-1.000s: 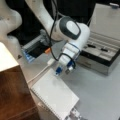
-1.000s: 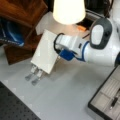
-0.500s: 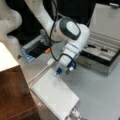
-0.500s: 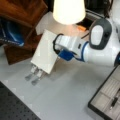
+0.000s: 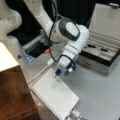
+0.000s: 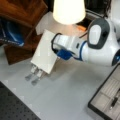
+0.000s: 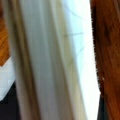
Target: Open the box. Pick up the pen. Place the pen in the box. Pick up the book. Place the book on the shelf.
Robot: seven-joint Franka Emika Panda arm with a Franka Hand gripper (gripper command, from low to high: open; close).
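Little has visibly shifted since the earlier frames; the white Franka arm's gripper [image 5: 63, 72] has moved only slightly, at the upper edge of the large white spiral-bound notebook [image 5: 55, 96]. Pale grey desk [image 5: 100, 92] carries everything, with dark room behind it and a black perforated plate [image 6: 12, 107] at a front view's lower left; a cream lampshade [image 6: 68, 10] hangs at that view's top. Relative to the notebook: the blue-tipped fingers [image 5: 57, 72] sit right at its upper edge, and they are open, not closed on it; the dark reddish-brown wooden cabinet with its cream top [image 5: 12, 92] stands just beside it at a front view's left; the flat metal-sided case [image 5: 100, 56] lies well apart at the right, lid up, grey grooved interior showing, a slim black pen [image 5: 91, 46] lying inside; a grey recess with a blue edge [image 5: 31, 51] lies beyond it. Wrist view shows the notebook's [image 7: 55, 62] white surface close up, brown wood [image 7: 107, 50] alongside.
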